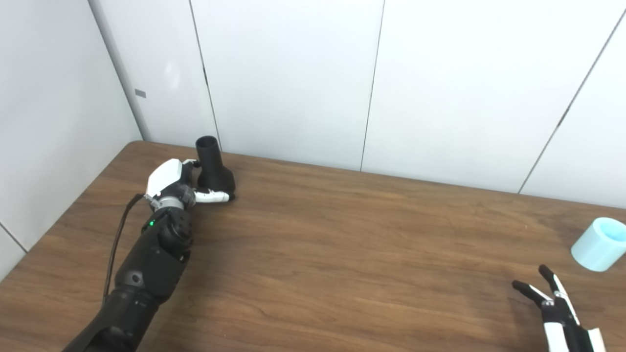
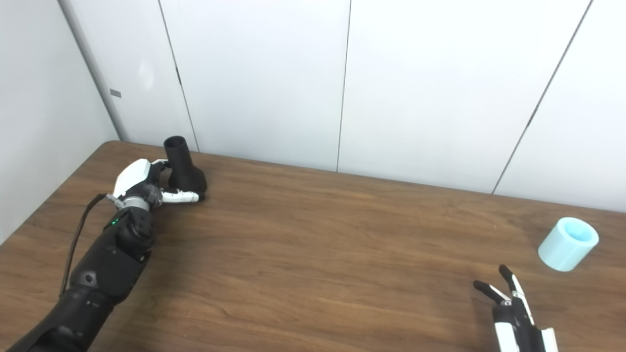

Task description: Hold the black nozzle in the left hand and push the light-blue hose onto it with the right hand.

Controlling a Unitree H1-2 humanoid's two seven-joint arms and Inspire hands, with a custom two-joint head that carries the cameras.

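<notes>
Left robot hand (image 1: 178,183) is wrapping around the black plastic nozzle (image 1: 213,166), which is standing upright, mouth up, at the far left of the brown wooden worktop (image 1: 342,244); the grip seems firm, though fingers are partly hidden. Right robot hand (image 2: 508,298) is hovering unclenched, holding nothing, near the light-blue cylindrical hose piece (image 2: 568,244) standing upright at the right edge.

Bright, even light; soft shadows, slight blur.

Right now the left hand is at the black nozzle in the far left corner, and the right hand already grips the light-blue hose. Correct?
Not quite. The right hand is open and apart from the light-blue hose, as the right eye view shows. The left hand is indeed at the black nozzle.
</notes>
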